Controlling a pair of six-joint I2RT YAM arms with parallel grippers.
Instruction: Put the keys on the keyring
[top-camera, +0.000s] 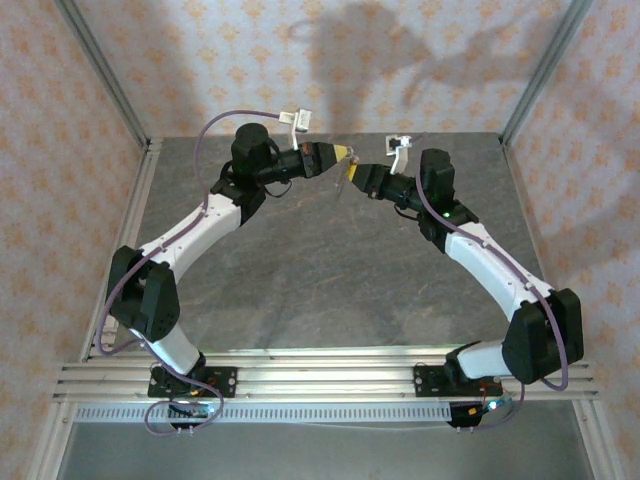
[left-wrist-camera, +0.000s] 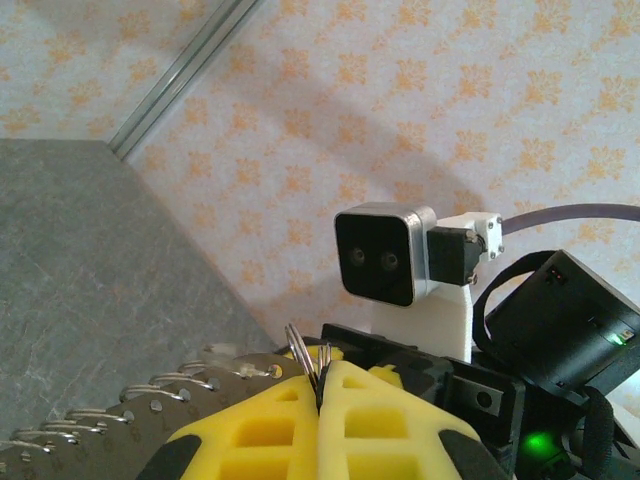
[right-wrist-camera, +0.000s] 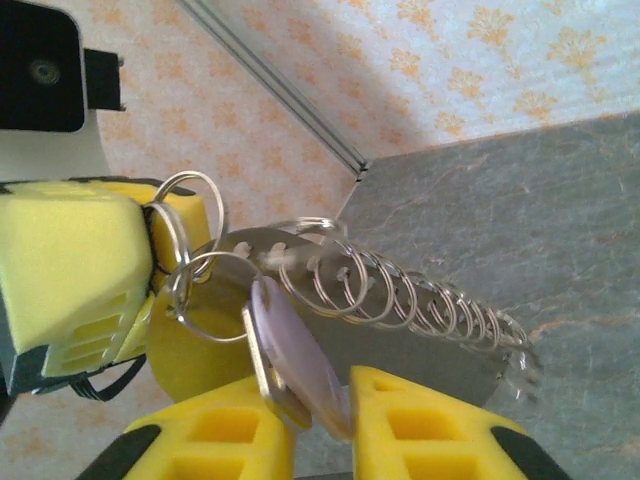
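Top external view: bright, even, diffuse light from above. Soft-edged arm shadows fall on the back wall at upper centre and upper right.

Left wrist view: the wall is sharp and the foreground along the bottom edge is slightly soft. A green indicator lamp (left-wrist-camera: 540, 442) glows at lower right.

Right wrist view: the key (right-wrist-camera: 295, 365) at lower centre is out of focus. Glints mark the keyring (right-wrist-camera: 190, 175), and the wire rings (right-wrist-camera: 440, 305) blur toward the right.

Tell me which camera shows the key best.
Right wrist: the key shows close-up, lilac head clear, between the right tool's fingers, hung on a small ring. Top external: too small to make out. Left wrist: the left tool pinching a ring.
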